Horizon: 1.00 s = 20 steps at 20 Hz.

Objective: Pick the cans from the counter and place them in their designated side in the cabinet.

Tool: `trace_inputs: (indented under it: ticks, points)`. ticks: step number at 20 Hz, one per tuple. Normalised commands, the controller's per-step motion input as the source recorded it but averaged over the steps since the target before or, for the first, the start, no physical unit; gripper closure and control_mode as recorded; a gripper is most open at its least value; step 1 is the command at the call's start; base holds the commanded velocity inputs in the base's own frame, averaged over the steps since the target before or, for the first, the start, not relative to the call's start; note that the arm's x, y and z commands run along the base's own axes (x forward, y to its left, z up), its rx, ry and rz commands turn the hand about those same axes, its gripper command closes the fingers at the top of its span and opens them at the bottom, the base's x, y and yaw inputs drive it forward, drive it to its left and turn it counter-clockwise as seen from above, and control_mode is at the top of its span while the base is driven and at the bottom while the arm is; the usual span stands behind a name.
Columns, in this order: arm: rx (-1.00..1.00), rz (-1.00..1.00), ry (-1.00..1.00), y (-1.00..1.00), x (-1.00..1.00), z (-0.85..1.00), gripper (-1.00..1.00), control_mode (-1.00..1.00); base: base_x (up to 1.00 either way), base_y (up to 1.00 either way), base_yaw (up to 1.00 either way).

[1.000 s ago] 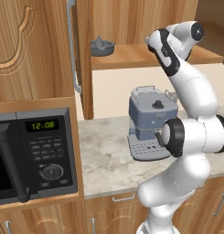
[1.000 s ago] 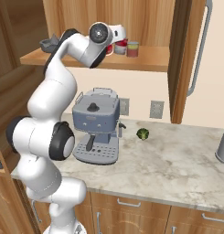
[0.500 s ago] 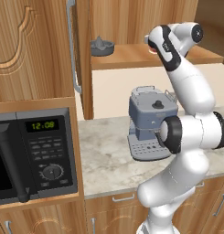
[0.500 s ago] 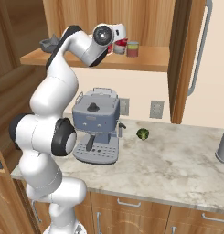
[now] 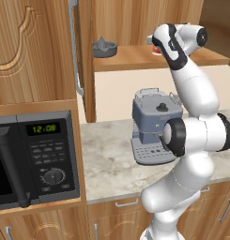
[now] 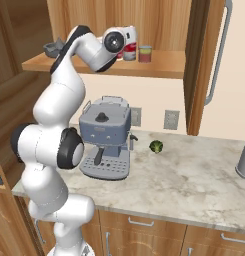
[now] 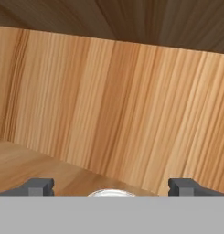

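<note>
The jaws stand wide apart, one dark fingertip (image 7: 40,186) at each side of the hand view's lower edge, facing the wooden back wall of the cabinet (image 7: 131,105). Between the tips, low in that view, the pale round top of a can (image 7: 111,193) just peeks up, so the can sits under and between the open jaws, touching neither as far as can be seen.

From the right base view the gripper (image 6: 128,49) is up at the cabinet shelf (image 6: 164,65), with a bright red can with a white label (image 6: 129,51) right at the hand and partly hidden by it. Just beside it, to the right, stands the darker red can with a yellow-green band (image 6: 145,54). Both stand upright, long axes vertical. No lettering on either label can be read.

At the far left of the shelf sits a grey juicer (image 5: 105,47).

Below, on the tabletop (image 6: 194,175), stand a grey coffee machine (image 6: 106,137) and a small green vegetable (image 6: 155,146). The microwave (image 5: 36,157) clock reads 12:09.
</note>
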Motion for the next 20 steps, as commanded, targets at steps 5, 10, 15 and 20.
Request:
trace_inputs:
  ticks: [5, 10, 15, 20]
  points:
    - [0.0, 0.03, -0.05, 0.0, -0.21, 0.25, -1.0, -1.0, 0.0, 0.0, 0.0]
    - [-0.01, 0.03, -0.04, 0.01, -0.42, 0.13, -1.0, -1.0, 0.0, 0.0, 0.0]
    - [-0.04, 0.04, -0.08, 0.06, -0.57, 0.0, -1.0, -1.0, 0.0, 0.0, 0.0]
    - [-0.03, 0.03, -0.08, 0.07, -0.67, 0.0, -1.0, -1.0, 0.0, 0.0, 0.0]
